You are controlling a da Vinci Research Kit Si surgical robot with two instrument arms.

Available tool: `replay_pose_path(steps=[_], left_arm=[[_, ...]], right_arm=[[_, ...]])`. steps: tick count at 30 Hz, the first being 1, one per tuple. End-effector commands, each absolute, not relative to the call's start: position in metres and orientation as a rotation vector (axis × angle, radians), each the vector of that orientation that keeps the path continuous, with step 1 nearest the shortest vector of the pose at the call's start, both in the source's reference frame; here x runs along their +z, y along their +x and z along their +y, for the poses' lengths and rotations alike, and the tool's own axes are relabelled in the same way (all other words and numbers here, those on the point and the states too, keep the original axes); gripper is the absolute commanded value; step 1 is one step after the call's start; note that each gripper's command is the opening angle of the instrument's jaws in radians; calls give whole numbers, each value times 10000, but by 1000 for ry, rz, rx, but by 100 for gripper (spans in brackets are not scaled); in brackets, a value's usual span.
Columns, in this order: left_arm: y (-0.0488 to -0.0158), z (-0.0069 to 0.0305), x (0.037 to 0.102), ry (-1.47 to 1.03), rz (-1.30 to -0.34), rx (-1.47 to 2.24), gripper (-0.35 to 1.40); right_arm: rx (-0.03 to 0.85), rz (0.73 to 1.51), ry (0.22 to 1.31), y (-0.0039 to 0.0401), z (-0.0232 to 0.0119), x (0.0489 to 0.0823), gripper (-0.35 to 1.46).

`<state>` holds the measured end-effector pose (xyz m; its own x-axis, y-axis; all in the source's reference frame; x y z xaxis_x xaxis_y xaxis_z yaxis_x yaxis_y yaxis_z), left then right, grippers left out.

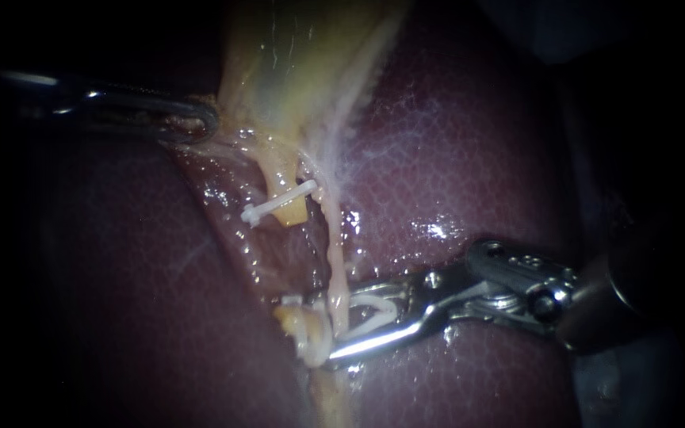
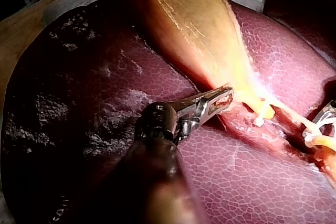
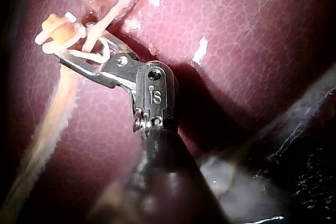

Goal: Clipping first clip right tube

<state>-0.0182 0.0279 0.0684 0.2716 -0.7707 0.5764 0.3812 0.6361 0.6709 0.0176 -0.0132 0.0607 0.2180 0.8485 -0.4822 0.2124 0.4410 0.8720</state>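
Note:
The right tube [image 1: 334, 261], thin and pale, runs down from the yellowish gallbladder [image 1: 303, 55] across the dark red liver [image 1: 453, 143]. My right instrument [image 1: 319, 329] comes in from the right with its jaws set on either side of this tube, holding an open white clip [image 1: 374, 313] that straddles it. The right wrist view shows the same instrument [image 3: 76, 43], clip [image 3: 89, 55] and tube [image 3: 113, 11]. My left instrument [image 1: 196, 123] is shut on the gallbladder's lower edge, and the left wrist view also shows this instrument [image 2: 223, 100] and the gallbladder [image 2: 184, 24].
To the left of the right tube, a cut yellow tube stump [image 1: 287, 210] carries a white clip [image 1: 279, 202]. A second stump [image 1: 291, 321] with a white clip [image 1: 311, 345] lies just beside the right instrument's jaw tips. Wet liver [image 2: 105, 77] surrounds everything.

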Motion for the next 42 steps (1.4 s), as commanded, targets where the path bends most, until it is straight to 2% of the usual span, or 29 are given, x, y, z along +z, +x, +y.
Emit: replay_pose_path(steps=[1, 8, 12, 17, 21, 31, 33, 42], left_arm=[[-182, 279, 684, 446, -1028, -810, -35], [-182, 279, 684, 446, -1028, -810, -35], [-182, 279, 685, 446, -1028, -810, -35], [-182, 280, 686, 446, -1028, -810, -35], [-183, 280, 687, 445, -1028, -810, -35], [-182, 279, 688, 446, -1025, -809, -35], [-182, 279, 688, 446, -1025, -809, -35], [-181, 279, 687, 446, -1025, -808, -35]], right_arm=[[573, 1315, 1072, 176, -132, 606, 50], [553, 1316, 1085, 176, -133, 607, 50], [573, 1317, 1064, 177, -133, 610, 50], [612, 1227, 969, 185, -133, 624, 50], [634, 1206, 913, 194, -135, 638, 50], [506, 1098, 713, 192, -141, 646, 50], [502, 1092, 691, 186, -140, 647, 50], [498, 1083, 693, 161, -132, 646, 50]])
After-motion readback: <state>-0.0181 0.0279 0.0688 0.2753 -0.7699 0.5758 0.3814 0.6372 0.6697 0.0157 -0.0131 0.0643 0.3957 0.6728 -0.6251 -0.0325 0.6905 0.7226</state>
